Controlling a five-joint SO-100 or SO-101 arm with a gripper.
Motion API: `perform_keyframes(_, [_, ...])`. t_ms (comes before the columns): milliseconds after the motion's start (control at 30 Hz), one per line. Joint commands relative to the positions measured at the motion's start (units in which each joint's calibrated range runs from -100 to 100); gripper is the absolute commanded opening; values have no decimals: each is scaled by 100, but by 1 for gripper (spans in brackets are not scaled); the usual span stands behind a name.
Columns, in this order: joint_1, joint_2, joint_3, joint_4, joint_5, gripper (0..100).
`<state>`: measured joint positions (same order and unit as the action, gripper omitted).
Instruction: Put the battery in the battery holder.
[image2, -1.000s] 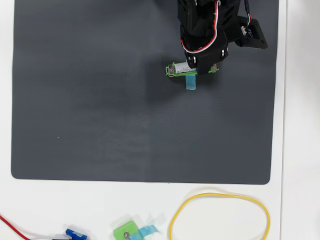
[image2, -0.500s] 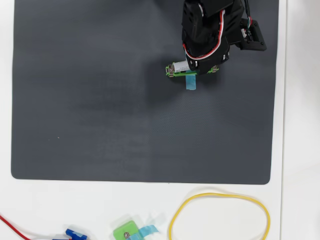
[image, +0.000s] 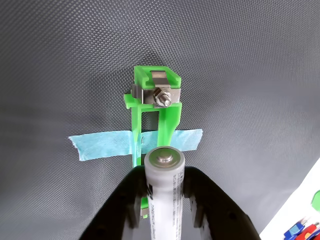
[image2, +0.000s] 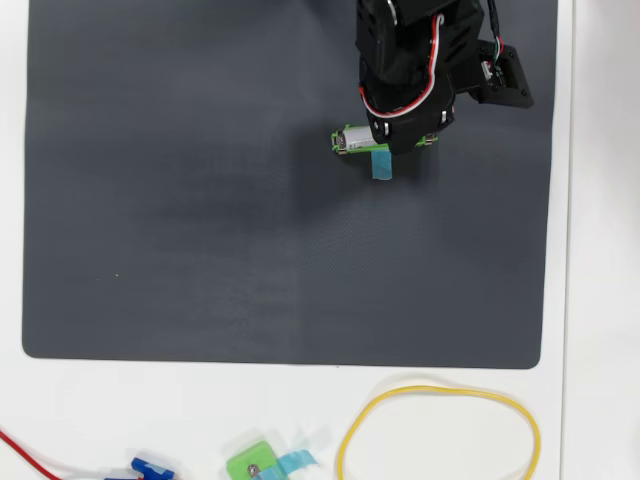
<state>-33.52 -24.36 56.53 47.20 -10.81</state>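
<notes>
Over holder (image: 152, 112) | battery (image: 164, 192) clamped in tool (image: 164, 200)

Nothing here can be read. The battery (image: 164, 200) carries a line of dark print down its side in the wrist view, but the letters are too small and blurred to make out. In the overhead view it (image2: 356, 138) is tinier still, and no other label, brand or number shows.
</notes>
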Motion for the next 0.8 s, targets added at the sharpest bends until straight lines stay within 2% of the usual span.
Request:
perform_keyframes(0, [109, -178, -156, 26, -197, 0])
perform_keyframes(300, [15, -178, -164, 26, -401, 0])
perform_keyframes(767, [-452, -178, -147, 35, -385, 0])
